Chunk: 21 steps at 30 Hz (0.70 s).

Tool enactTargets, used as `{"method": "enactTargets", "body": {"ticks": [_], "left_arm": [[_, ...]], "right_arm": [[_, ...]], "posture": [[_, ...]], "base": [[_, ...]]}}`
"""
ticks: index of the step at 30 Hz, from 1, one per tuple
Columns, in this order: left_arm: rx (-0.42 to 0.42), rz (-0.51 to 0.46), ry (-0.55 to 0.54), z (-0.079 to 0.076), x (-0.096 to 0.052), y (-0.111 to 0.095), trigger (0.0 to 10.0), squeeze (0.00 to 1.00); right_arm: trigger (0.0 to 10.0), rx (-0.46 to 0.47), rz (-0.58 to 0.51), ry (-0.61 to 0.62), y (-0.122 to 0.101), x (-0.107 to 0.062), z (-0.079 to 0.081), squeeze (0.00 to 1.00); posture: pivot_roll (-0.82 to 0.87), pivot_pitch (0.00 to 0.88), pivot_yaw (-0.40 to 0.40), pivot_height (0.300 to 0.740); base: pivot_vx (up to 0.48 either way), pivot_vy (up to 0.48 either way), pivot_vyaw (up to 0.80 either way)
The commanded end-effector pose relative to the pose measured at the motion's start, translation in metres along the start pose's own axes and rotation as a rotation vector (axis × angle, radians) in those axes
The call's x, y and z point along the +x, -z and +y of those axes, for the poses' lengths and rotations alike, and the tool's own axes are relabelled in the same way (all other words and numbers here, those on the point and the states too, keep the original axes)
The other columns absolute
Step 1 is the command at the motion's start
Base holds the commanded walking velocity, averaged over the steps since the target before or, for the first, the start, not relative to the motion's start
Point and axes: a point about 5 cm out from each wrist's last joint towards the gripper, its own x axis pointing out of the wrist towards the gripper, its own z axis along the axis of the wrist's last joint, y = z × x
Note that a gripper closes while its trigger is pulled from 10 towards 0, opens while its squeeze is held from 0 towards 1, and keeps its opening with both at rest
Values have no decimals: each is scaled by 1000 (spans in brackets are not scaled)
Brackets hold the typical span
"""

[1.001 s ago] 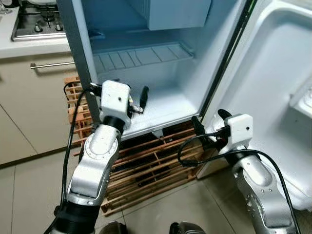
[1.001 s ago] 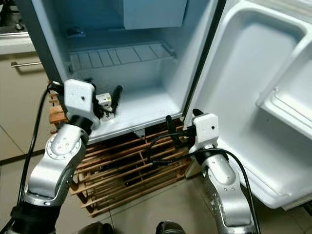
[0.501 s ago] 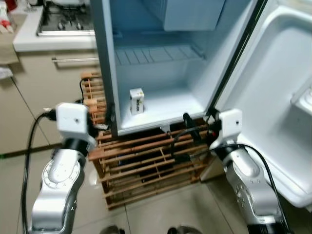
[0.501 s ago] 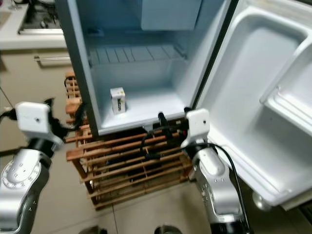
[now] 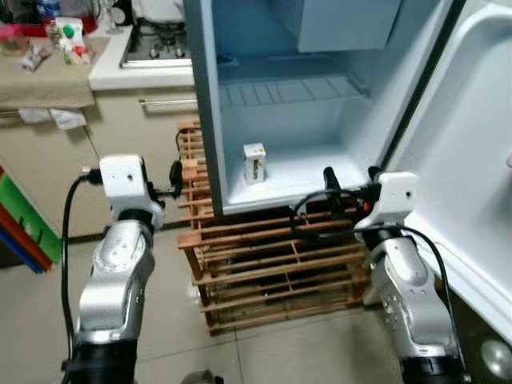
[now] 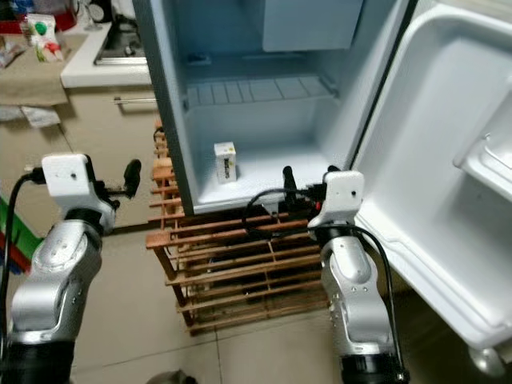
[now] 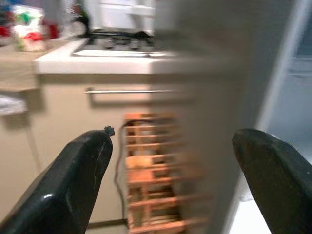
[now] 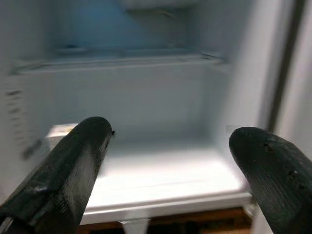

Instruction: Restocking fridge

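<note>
A small white and yellow carton (image 5: 254,163) stands upright on the floor of the open fridge (image 5: 308,172), towards its left wall, with nothing touching it. My left gripper (image 5: 174,171) hangs outside the fridge, left of its side wall and level with the carton. In the left wrist view its fingers (image 7: 78,170) stand wide apart with nothing between them. My right gripper (image 5: 328,178) hovers at the front lip of the fridge floor, right of the carton, open and empty. The right wrist view looks between its fingers (image 8: 73,161) into the fridge.
A wooden slatted rack (image 5: 264,256) sits under the fridge. The fridge door (image 5: 472,160) stands open on the right. A wire shelf (image 5: 288,92) and a freezer box (image 5: 336,20) are above the carton. A counter with a hob (image 5: 156,48) and a cloth-covered table (image 5: 48,80) lie to the left.
The camera has swung left. My left gripper let go of the carton, left it on the fridge floor and drew out past the left wall. My right gripper stays by the front lip.
</note>
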Motion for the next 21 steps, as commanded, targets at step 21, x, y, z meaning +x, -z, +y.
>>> {"method": "enactTargets", "body": {"ticks": [21], "left_arm": [[-51, -58, 9, -15, 11, 4, 10000, 0]], "right_arm": [[10000, -41, 27, -7, 7, 10, -12, 47]], "posture": [[-122, 0, 3, 740]], "base": [[-26, -190, 0]]}}
